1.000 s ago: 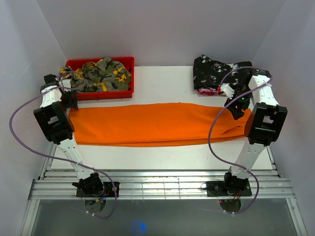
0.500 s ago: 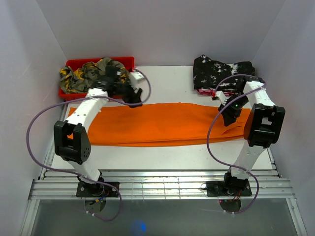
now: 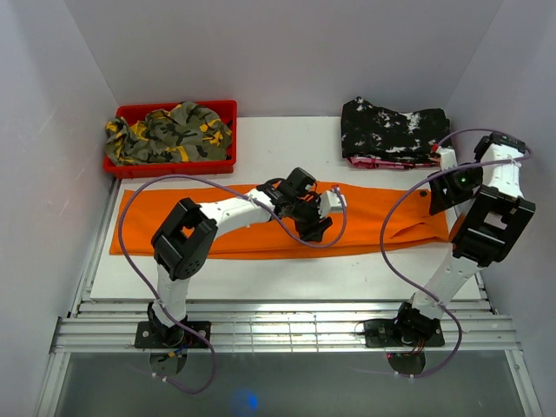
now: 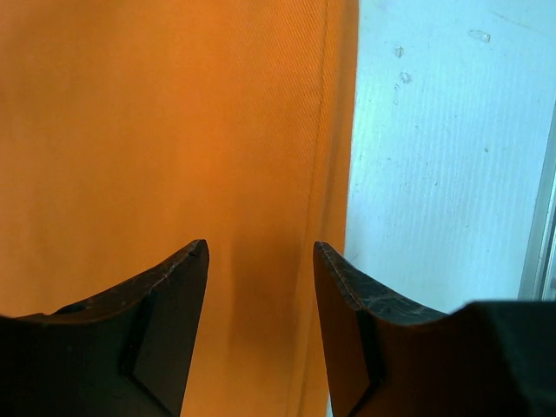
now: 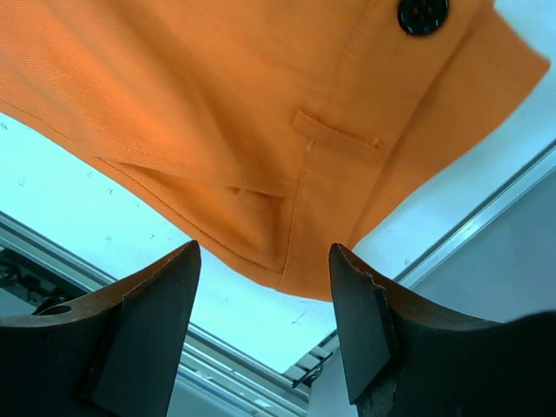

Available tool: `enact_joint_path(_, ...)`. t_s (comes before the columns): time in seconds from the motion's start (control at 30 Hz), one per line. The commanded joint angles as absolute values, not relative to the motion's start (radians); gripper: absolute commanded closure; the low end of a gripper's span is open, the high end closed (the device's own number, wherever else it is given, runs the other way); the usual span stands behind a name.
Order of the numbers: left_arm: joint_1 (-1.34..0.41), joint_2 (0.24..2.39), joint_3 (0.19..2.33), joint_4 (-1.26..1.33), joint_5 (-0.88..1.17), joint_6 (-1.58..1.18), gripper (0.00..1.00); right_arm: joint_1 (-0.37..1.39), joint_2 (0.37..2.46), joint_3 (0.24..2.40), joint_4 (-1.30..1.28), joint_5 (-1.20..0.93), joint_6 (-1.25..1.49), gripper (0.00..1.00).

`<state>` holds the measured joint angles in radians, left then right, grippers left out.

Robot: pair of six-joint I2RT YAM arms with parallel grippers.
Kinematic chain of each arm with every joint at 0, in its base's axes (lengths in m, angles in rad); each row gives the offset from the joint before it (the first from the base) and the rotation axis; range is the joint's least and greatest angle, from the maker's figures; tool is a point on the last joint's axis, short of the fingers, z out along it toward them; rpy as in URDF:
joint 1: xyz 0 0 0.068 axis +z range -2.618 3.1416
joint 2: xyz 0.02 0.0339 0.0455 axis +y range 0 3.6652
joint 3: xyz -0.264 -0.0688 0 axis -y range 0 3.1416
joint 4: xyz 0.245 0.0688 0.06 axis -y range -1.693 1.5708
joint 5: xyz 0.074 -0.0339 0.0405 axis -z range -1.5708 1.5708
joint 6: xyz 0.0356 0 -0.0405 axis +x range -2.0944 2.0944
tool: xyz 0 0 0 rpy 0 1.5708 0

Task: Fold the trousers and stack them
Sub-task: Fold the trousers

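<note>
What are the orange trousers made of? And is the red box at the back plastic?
The orange trousers look like woven cloth, maybe cotton twill. You can see fine slanted ribs, a dull finish, stitched seams and a black button. The red box looks like hard plastic, smooth with straight walls, though it is too far away to be sure.

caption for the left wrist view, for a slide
Open left end effector over the edge of the trousers, white table alongside.

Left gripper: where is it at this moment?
In the top view, the left gripper is over the middle of the trousers, close to their near edge, jaws open.
</note>
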<state>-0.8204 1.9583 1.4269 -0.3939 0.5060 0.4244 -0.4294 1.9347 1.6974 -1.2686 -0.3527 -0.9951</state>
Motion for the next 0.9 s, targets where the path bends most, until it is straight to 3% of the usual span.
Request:
enact_joint_path(0.0, -0.834, 1.936, 1.405, -0.331, 0.445, 0.411, 0.38, -0.452, 1.936, 1.692, -1.296, -0.354, -0.887, 0.33)
enact_joint_path(0.23, -0.848, 1.910, 1.338, -0.337, 0.485, 0.428, 0.35, -0.485, 1.908, 1.605, -1.267, -0.304, -0.877, 0.30)
enact_joint_path(0.33, -0.859, 1.878, 1.310, -0.331, 0.480, 0.423, 0.33, -0.495, 1.861, 1.600, -1.308, -0.365, -0.969, 0.27)
enact_joint_path(0.57, -0.873, 1.868, 1.290, -0.330, 0.411, 0.423, 0.39, -0.463, 1.680, 1.424, -1.276, -0.333, -1.327, 0.25)
enact_joint_path(0.87, -0.873, 1.867, 1.287, -0.341, 0.377, 0.403, 0.74, -0.387, 1.557, 1.191, -1.072, -0.221, -1.548, 0.21)
